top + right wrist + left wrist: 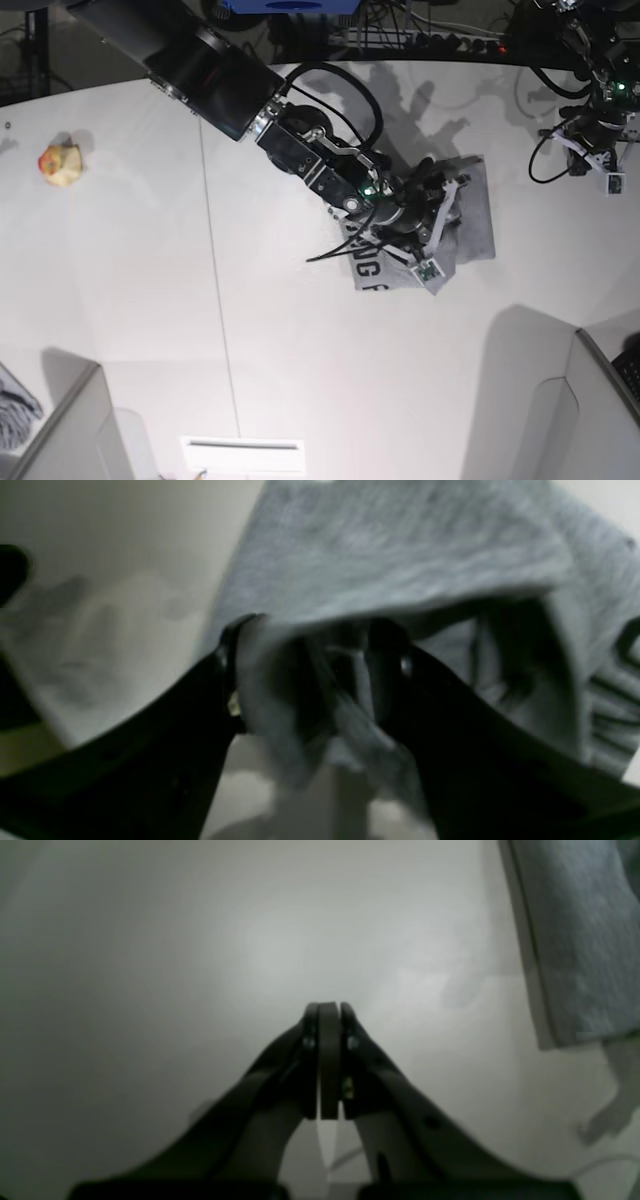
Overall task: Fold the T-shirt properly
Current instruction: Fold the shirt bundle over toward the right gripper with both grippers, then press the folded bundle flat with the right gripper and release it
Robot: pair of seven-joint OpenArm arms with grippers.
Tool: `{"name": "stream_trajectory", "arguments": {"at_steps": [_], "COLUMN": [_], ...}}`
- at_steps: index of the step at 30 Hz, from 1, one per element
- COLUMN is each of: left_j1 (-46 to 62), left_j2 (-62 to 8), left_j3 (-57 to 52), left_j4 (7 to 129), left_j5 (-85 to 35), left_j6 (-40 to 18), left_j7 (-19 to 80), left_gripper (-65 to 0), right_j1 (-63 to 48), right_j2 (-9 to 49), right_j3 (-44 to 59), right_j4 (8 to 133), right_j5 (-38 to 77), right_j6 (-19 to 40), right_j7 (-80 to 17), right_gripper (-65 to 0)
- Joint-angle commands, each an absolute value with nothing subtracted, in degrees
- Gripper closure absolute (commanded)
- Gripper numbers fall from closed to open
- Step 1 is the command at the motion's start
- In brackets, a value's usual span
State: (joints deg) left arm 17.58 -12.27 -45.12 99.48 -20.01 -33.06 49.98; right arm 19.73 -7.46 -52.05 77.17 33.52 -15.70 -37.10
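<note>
The heather-grey T-shirt [474, 222] lies folded into a small packet on the white table [150, 300], right of centre, with black lettering showing at its lower left edge [368, 270]. My right gripper [312, 650] is above the packet. Its jaws stand apart, and a loose bunch of the grey cloth [380, 555] lies between and over them. In the base view the right arm [300, 135] reaches in from the upper left. My left gripper [328, 1007] is shut on nothing above bare table, with the T-shirt's edge [580, 940] at its upper right.
A small yellow-and-red toy [60, 163] sits at the far left of the table. A striped cloth scrap [15, 405] lies by a partition at the lower left. Another partition [600, 400] stands at the lower right. Cables [440, 40] run along the back edge.
</note>
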Motion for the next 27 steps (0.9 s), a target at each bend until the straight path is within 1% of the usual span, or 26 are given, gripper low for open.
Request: {"name": "stream_trajectory", "arguments": {"at_steps": [1, 5, 11, 17, 20, 22, 25, 27], "left_j1": [17.54, 17.80, 17.89, 17.80, 17.63, 17.54, 17.54, 17.54], "left_j2": [-13.23, -13.05, -12.97, -12.88, -12.88, -12.88, -12.88, -12.88], "left_j3": [-45.58, -45.58, -45.58, -45.58, -45.58, -45.58, -45.67, -45.67], "left_j4": [100.35, 100.70, 100.70, 100.70, 100.70, 100.62, 100.62, 100.62], "left_j5": [-20.62, -20.97, -21.05, -21.05, -21.05, -21.14, -21.14, -21.14], "left_j6": [-33.27, -33.27, -33.27, -33.27, -33.27, -33.27, -33.27, -33.27], "left_j7": [49.01, 49.01, 49.01, 49.01, 49.01, 49.01, 49.01, 49.01], "left_gripper": [0.0, 0.0, 0.0, 0.0, 0.0, 0.0, 0.0, 0.0], "right_j1": [22.20, 23.52, 23.52, 23.69, 24.48, 25.54, 26.86, 27.74], "right_j2": [-8.48, -8.48, -8.57, -8.66, -8.92, -9.00, -9.00, -9.00], "right_j3": [-52.00, -52.09, -52.18, -61.49, -65.10, -67.74, -68.97, -68.97], "right_j4": [79.34, 79.52, 74.15, 73.80, 73.89, 74.15, 75.91, 80.31], "right_j5": [34.86, 38.37, 38.64, 39.34, 44.00, 46.20, 50.07, 51.21], "right_j6": [-16.40, -17.10, -17.01, -16.92, -16.92, -16.92, -16.92, -16.92], "right_j7": [-36.44, -36.88, -36.62, -32.40, -32.22, -30.29, -27.82, -27.82], "right_gripper": [-28.4, -28.5, -28.1, -28.1, -27.9, -27.9, -27.9, -27.8]}}
